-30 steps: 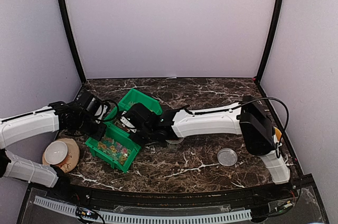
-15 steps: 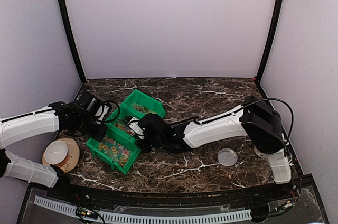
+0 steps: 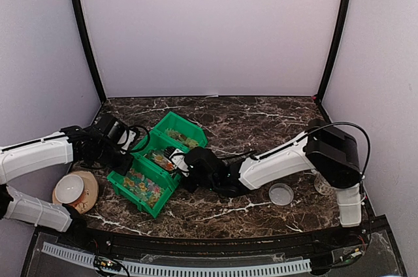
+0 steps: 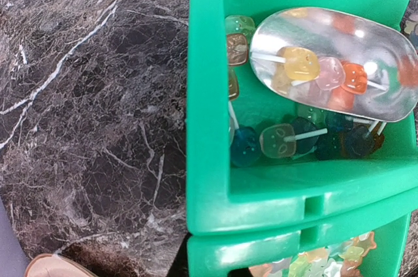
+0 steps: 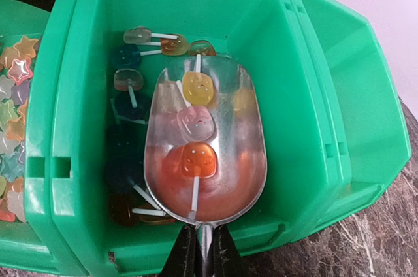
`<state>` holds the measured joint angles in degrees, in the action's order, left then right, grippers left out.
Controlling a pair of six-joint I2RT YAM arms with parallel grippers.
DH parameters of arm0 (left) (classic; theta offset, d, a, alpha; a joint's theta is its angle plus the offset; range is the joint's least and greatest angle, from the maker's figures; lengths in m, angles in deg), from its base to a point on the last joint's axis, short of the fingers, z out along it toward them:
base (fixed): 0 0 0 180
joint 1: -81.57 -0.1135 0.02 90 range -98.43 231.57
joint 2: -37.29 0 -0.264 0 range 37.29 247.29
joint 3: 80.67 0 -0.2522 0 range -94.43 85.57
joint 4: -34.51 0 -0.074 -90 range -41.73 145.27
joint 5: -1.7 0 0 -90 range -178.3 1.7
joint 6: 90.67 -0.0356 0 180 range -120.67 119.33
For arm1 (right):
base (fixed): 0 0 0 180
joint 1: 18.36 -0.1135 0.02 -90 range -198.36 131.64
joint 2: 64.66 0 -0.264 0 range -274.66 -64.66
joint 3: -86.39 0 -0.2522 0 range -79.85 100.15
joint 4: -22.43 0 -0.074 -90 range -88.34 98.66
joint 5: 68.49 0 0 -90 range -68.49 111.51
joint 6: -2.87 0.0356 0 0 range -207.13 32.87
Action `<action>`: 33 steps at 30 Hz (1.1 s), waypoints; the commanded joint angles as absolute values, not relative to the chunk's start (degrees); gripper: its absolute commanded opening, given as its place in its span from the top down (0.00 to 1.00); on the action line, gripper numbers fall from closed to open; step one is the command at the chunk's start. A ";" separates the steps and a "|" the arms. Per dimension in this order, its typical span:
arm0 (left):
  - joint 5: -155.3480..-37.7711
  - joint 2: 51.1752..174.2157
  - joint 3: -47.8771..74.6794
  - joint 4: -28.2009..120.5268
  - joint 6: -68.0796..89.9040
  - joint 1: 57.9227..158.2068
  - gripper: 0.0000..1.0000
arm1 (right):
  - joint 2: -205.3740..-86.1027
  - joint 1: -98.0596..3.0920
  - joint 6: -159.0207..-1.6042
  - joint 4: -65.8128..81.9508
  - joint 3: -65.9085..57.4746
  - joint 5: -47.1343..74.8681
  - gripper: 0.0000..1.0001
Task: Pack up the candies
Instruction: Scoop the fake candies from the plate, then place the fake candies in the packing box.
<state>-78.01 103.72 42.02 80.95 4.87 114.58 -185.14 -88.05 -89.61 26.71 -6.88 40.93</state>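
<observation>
Over the last second the right arm has drawn back to the right and slants more across the dark marble-patterned table (image 3: 261, 114). Its elbow has swung further to the right, and that has uncovered a small clear round tub (image 3: 321, 184) behind it. The right gripper (image 5: 201, 254) has slid a little toward the near side of the row of bins.

Its two dark fingers are closed tight on the thin handle of a shiny metal scoop (image 5: 243, 153). The scoop reaches straight ahead of the gripper into the middle green plastic bin (image 5: 287, 94). The candies (image 5: 198, 87) are small translucent lollipops on white sticks. A yellow, a pink and an orange one lie in the bowl of the scoop. More of them, brown, blue and dark green, lie on the bin floor to the left of the scoop and beyond its tip.

To the gripper's left, in the neighbouring compartment, there is a heap of pale star-shaped sweets (image 5: 12, 94).

The left gripper (image 3: 121, 149) sits against the far side of the same bin, opposite the right gripper. Its fingers are nearly closed and most likely grip something. Its own camera looks down on the bin rim and the loaded scoop.

A flat clear round lid (image 3: 281, 193) lies beside the right forearm, well behind the gripper.
</observation>
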 commanded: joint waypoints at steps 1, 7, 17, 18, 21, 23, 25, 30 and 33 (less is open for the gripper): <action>-78.87 100.67 40.39 74.88 5.48 114.79 1.00 | -180.63 -87.81 -89.15 34.20 -9.50 43.60 1.00; -78.93 100.66 40.33 74.90 5.48 114.79 1.00 | -179.21 -87.53 -89.10 36.96 -11.96 44.01 1.00; -79.07 100.83 40.31 74.90 5.48 114.79 1.00 | -175.63 -87.58 -89.86 41.69 -17.12 47.79 1.00; -79.16 100.90 40.33 74.90 5.48 114.79 1.00 | -175.08 -87.61 -89.97 42.16 -17.74 48.05 1.00; -79.27 101.01 40.27 74.88 5.48 114.79 1.00 | -173.16 -87.56 -90.32 43.71 -20.28 49.18 1.00; -79.28 101.03 40.29 74.89 5.46 114.79 1.00 | -171.92 -87.56 -90.58 44.98 -21.85 49.87 1.00; -79.49 101.09 40.27 74.77 5.48 114.78 1.00 | -170.93 -87.54 -90.93 45.90 -22.98 50.89 1.00; -79.60 101.28 40.18 74.90 5.48 114.79 1.00 | -169.11 -87.53 -91.67 46.32 -24.57 53.14 1.00; -79.53 101.27 40.24 74.90 5.53 114.76 1.00 | -167.35 -87.53 -91.55 43.54 -25.02 54.74 1.00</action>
<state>-78.43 103.72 42.02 80.91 4.87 114.58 -170.81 -87.79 -91.18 42.07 -24.19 51.20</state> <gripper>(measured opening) 0.100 0.082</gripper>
